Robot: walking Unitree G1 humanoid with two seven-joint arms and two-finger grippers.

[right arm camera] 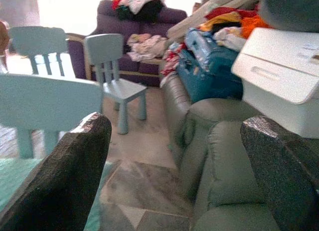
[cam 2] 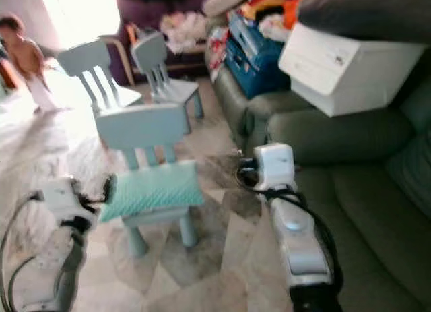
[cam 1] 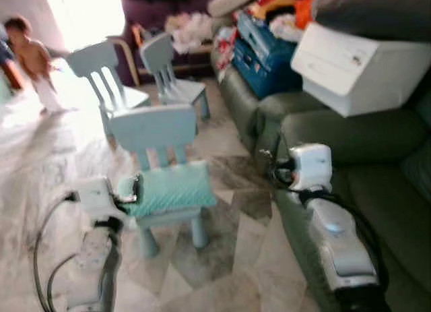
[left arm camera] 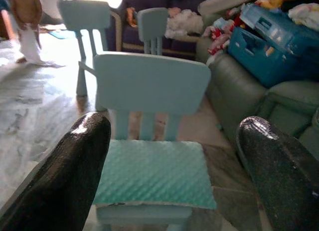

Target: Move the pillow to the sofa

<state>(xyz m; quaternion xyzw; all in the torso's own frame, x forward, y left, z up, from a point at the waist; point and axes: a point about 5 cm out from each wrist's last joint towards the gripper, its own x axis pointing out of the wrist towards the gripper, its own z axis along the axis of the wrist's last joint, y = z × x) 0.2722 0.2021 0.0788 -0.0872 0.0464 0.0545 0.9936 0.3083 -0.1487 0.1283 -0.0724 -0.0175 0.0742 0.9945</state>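
A teal dimpled pillow (cam 1: 172, 187) lies flat on the seat of a small light-blue chair (cam 1: 153, 127) in the middle of the floor. My left gripper (cam 1: 137, 189) is still short of the pillow, open; in the left wrist view its two black fingers (left arm camera: 65, 176) spread wide on either side of the pillow (left arm camera: 154, 173). My right gripper (cam 1: 275, 169) hovers open to the right of the chair, by the arm of the green sofa (cam 1: 377, 191). The right wrist view looks past its fingers (right arm camera: 65, 176) at the sofa arm (right arm camera: 219, 141).
A white storage box (cam 1: 357, 66) and a blue crate (cam 1: 262, 52) with clothes sit on the sofa's far end. Two more light-blue chairs (cam 1: 101, 63) stand behind. A small person (cam 1: 34, 59) stands at the far left. The floor is marble tile.
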